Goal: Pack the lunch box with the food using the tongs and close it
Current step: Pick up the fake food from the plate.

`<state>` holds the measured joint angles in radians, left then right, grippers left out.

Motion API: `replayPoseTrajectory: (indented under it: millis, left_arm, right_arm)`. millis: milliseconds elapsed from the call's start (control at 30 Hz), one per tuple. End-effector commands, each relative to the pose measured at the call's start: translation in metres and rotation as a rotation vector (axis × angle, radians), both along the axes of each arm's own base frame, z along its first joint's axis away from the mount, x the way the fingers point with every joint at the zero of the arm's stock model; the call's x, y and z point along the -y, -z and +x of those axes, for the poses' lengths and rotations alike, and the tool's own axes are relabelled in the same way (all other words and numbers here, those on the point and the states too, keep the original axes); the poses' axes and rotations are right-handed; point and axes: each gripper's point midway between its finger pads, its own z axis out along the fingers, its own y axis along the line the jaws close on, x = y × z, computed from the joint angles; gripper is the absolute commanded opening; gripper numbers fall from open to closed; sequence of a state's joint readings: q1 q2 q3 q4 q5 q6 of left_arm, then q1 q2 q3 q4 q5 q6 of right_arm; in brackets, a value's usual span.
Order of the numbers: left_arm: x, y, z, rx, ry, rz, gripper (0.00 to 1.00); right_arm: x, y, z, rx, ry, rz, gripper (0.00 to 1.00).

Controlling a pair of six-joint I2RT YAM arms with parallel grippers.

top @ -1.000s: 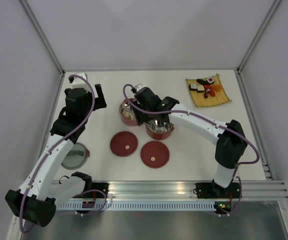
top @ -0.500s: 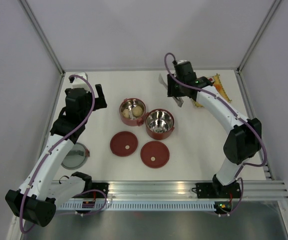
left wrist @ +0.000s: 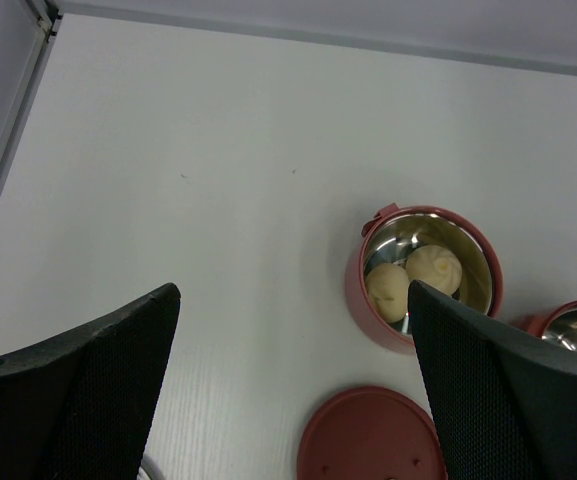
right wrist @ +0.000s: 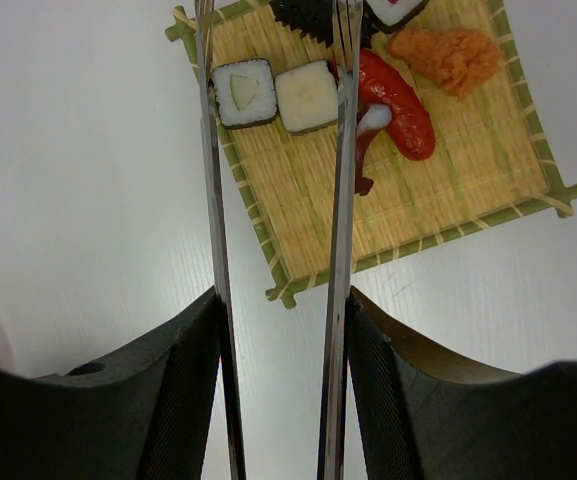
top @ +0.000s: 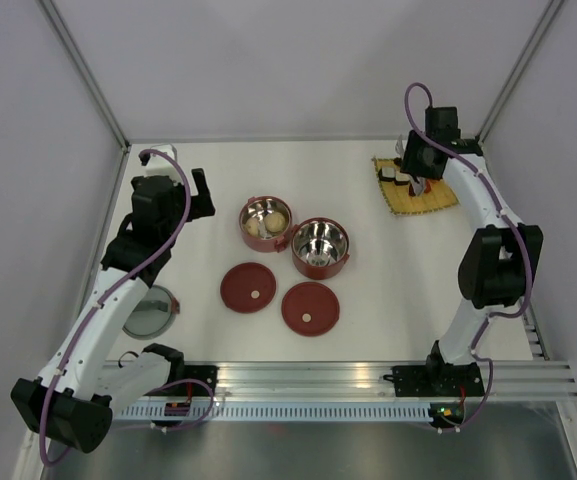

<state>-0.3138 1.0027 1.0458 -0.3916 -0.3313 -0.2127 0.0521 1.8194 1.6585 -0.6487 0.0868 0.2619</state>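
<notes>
1. Slim silver tongs [right wrist: 215,300] point to 12 o'clock in the right wrist view. Their arms stand parted and nearly parallel, with nothing seen gripped between them. The tips run off the top edge.
2. The right gripper [right wrist: 280,312] squeezes the tongs, one finger outside each arm.
3. Beneath lies a yellow woven mat [right wrist: 438,200] with food: two rolls [right wrist: 243,92] between the arms, and a red piece [right wrist: 398,105] and an orange piece [right wrist: 448,55] toward 2 o'clock.
4. From above, the mat is at the table's [top: 388,290] 2 o'clock. Near the centre, one red bowl [top: 244,222] holds two pale balls [top: 276,219]. The other bowl [top: 319,268] is empty. Two red lids [top: 248,288] lie at their 6 o'clock.
5. The left gripper [left wrist: 293,300] hangs at 10 o'clock, fingers wide, empty.
</notes>
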Motion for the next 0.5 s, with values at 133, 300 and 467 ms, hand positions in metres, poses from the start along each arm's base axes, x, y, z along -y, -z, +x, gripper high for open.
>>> replayPoseTrajectory:
  millis: [133, 300, 467]
  left_arm:
    - [0.002, -0.010, 0.004, 0.025, 0.000, -0.026, 1.00]
    - [0.003, -0.007, 0.005, 0.017, 0.003, -0.025, 1.00]
    - [0.005, -0.005, 0.006, 0.010, 0.010, -0.025, 1.00]
  right_arm:
    - [-0.018, 0.022, 0.022, -0.044, -0.103, 0.018, 0.57]
    - [-0.018, 0.025, 0.025, -0.047, -0.131, 0.001, 0.57]
    - [-0.017, 0.029, 0.026, -0.064, -0.147, -0.016, 0.57]
